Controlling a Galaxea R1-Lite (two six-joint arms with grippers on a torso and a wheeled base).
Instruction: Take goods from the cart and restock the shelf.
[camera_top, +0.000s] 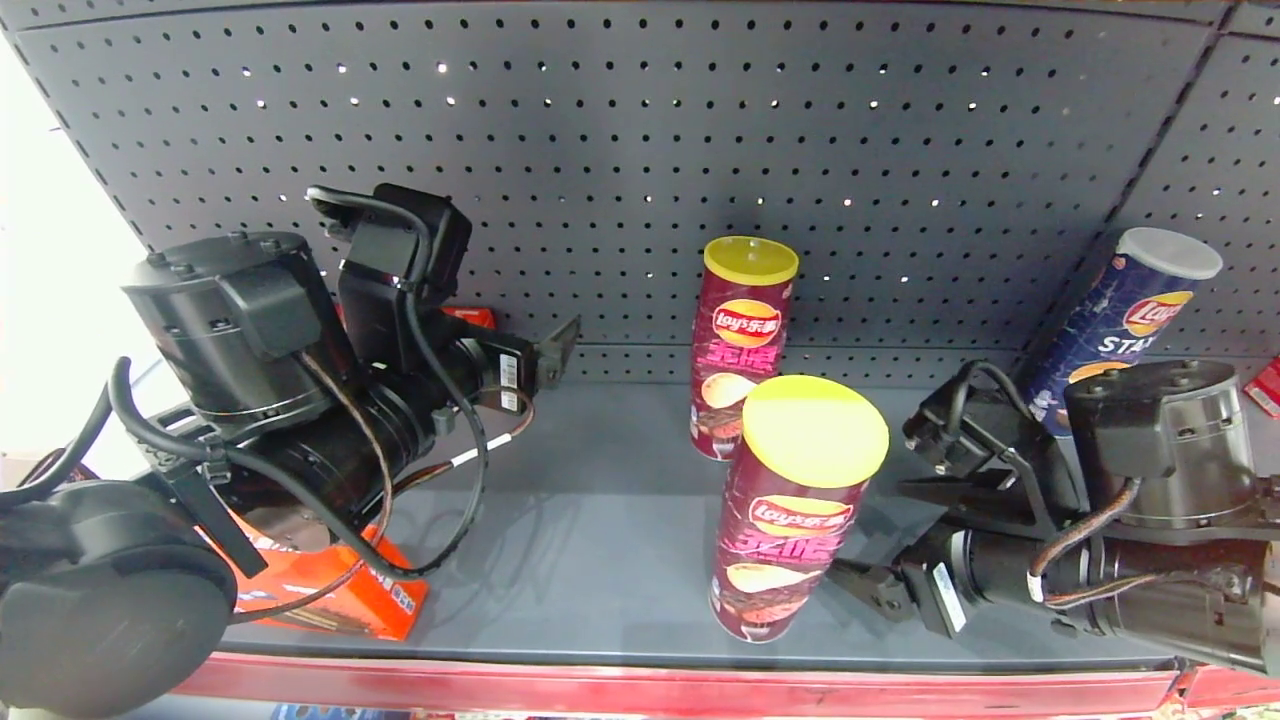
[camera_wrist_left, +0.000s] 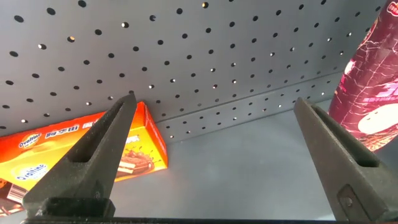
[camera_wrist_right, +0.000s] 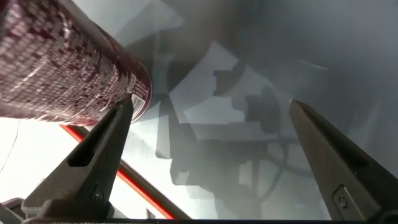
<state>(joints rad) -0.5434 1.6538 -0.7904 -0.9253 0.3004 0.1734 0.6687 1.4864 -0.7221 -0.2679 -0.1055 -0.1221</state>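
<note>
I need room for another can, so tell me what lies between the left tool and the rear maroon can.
Nothing: in the head view the shelf is bare between the left tool and the rear maroon can.

Both arms are stuck out forward, the left gripper pretty much level, the right one tipped well down, and angled in toward each other a bit. Left gripper (camera_wrist_left: 213, 99) has its fingers spread wide. Right gripper (camera_wrist_right: 211, 102), same deal: jaws wide apart.
</note>
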